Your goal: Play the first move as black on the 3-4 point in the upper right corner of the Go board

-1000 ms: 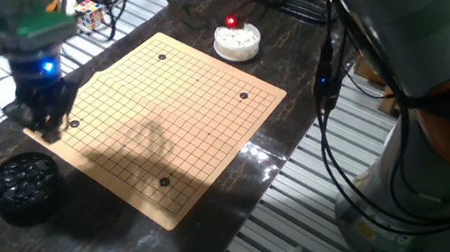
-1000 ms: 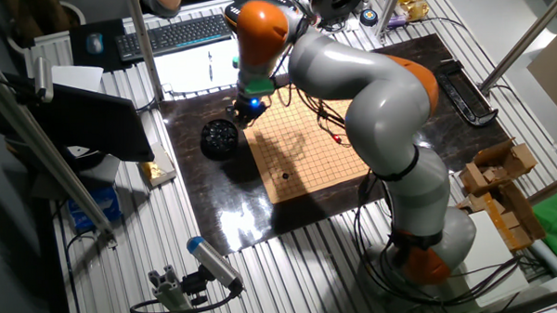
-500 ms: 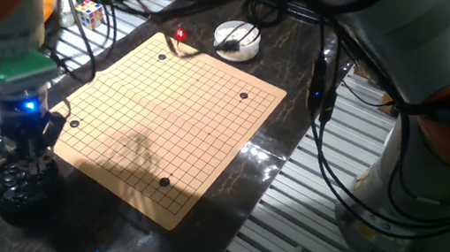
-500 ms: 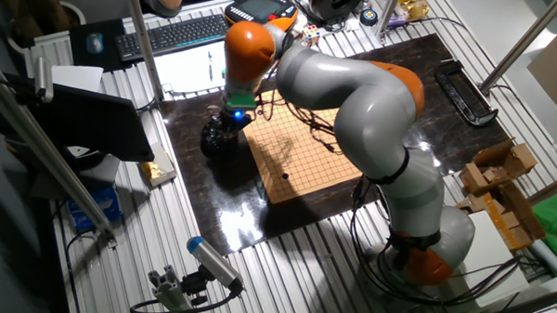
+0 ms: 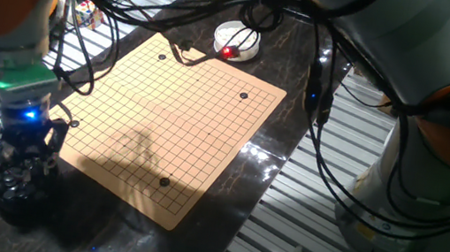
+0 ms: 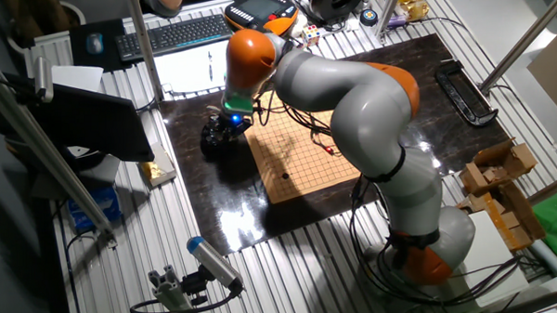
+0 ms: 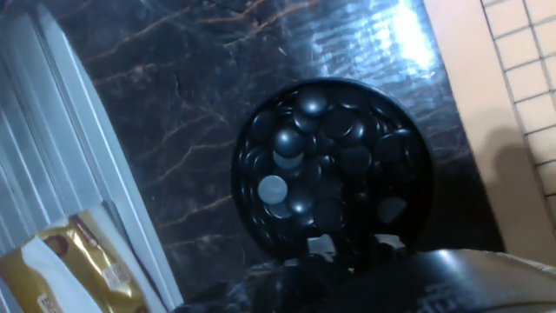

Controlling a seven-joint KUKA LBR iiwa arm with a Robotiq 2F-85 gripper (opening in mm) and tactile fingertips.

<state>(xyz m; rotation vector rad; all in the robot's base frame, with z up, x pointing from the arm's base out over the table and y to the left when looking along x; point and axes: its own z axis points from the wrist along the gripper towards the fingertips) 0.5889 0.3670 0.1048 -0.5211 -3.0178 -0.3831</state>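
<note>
Your gripper (image 5: 19, 169) hangs over the bowl (image 7: 417, 130) of black stones (image 7: 326, 165) at lower left of the fixed view, poised to pick one, its fingers slightly parted, though whether they are still moving can't be told.

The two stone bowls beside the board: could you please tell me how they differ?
The black bowl holds black stones; the white bowl holds pale ones. The black bowl sits at the board's near corner under the gripper; the white bowl sits at the far corner, unattended. Both are round and rest off the board.
</note>
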